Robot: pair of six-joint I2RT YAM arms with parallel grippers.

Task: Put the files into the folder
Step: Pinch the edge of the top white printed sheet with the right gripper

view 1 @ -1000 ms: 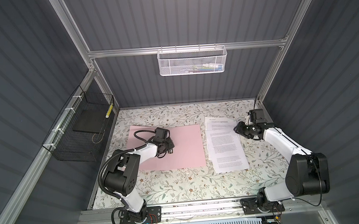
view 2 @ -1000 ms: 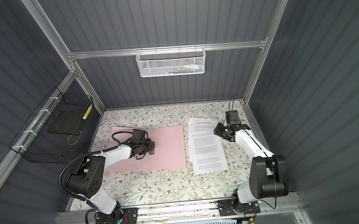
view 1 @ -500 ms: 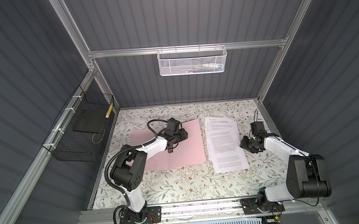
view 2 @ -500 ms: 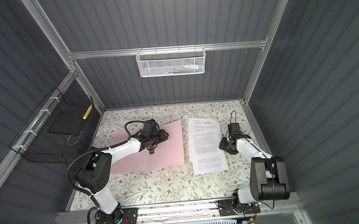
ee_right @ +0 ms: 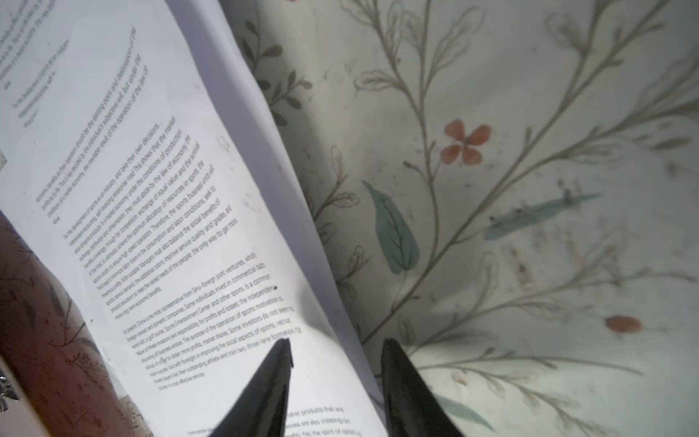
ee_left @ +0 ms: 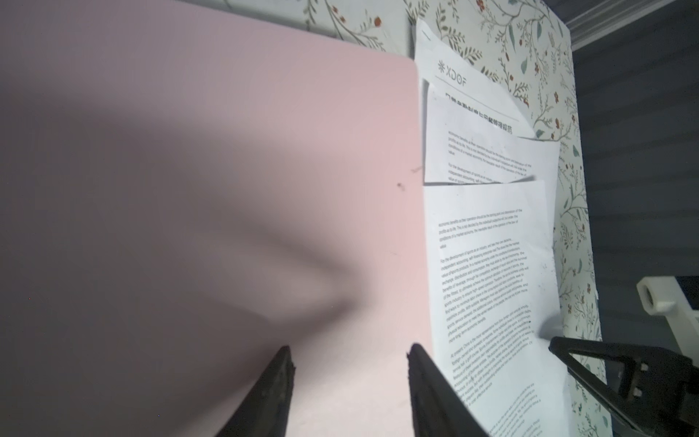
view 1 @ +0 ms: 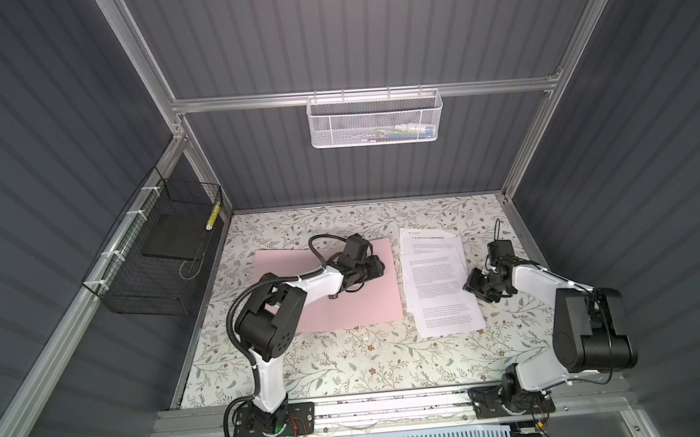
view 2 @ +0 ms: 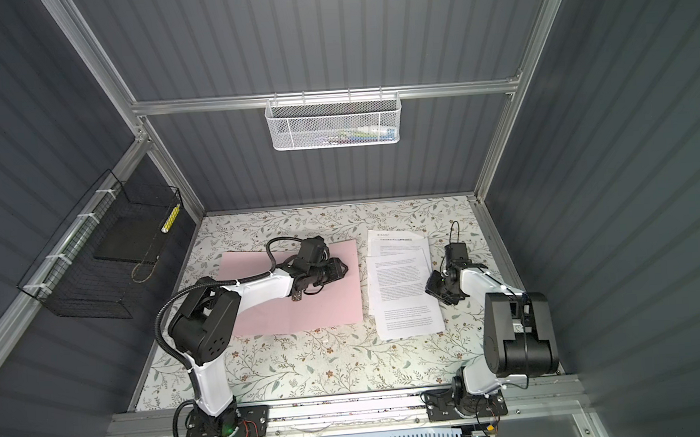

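1. The folder (view 1: 358, 306) is seen lying flat on the table (view 1: 348, 361).
2. The files (view 1: 439, 280) are laid fanned just right of the folder in both top views, their near edge almost touching it; none is inside.
3. The left gripper (ee_left: 350, 353) is held over the folder's file-side part, fingers moderately apart, nothing between them.
4. The right gripper (ee_right: 336, 346) is set at the files' edge farthest from the folder, fingers apart astride that edge, nothing clamped.

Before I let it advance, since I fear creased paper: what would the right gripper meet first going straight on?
Most likely the files: the right gripper, jaws apart, points at the stack's outer edge, straddling paper and tablecloth. Its height above them is unclear.
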